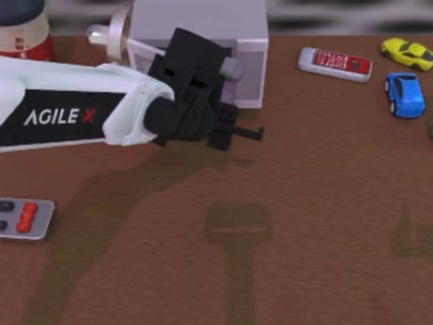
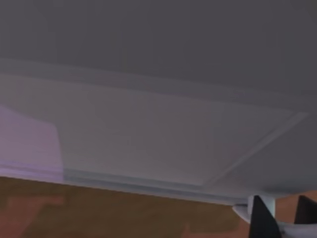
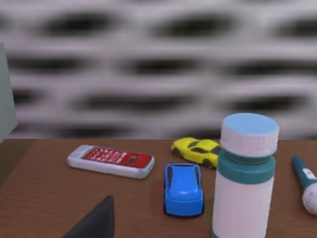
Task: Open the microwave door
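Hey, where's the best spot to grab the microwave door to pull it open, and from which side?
Grip the white bar handle at the microwave door's free edge, coming in from the front of the microwave. The rest of the door is a flat panel with nothing to pinch, and only the bar stands off it. My left gripper sits right at it.

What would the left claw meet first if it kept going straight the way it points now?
Most likely the microwave door: it fills the left wrist view just ahead of the left claw, which the top view shows right at the microwave front. Depth is uncertain.
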Controlling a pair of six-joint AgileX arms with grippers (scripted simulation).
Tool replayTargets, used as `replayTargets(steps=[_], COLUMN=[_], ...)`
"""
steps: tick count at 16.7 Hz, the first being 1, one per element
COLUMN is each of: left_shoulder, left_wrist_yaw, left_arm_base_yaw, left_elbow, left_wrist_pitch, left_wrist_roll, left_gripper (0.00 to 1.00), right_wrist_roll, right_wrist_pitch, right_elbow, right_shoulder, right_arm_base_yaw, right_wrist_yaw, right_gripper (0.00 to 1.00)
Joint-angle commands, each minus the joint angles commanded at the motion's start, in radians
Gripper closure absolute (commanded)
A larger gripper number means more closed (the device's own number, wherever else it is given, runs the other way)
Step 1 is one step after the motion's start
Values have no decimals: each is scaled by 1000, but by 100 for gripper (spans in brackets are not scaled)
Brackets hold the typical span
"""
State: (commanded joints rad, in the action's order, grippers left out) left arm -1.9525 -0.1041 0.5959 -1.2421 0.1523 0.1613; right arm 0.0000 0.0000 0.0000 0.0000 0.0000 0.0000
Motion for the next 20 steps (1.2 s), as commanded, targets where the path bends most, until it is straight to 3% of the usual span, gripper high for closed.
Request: replayTargets(steps=[11,20], left_shoulder=[0,46], left_wrist_yaw=[0,73], left_arm_base_yaw=[0,-28], left_elbow=[0,66], left_wrist_pitch=[0,-26], left_wrist_roll=[0,-85], left_gripper=[100,100], right_wrist_roll=[0,0], right_wrist_pitch=[0,0], right_elbow=[0,0], right_shoulder=[0,0], right_arm_base_yaw=[0,0], right_wrist_yaw=[0,0], right_gripper=[0,0])
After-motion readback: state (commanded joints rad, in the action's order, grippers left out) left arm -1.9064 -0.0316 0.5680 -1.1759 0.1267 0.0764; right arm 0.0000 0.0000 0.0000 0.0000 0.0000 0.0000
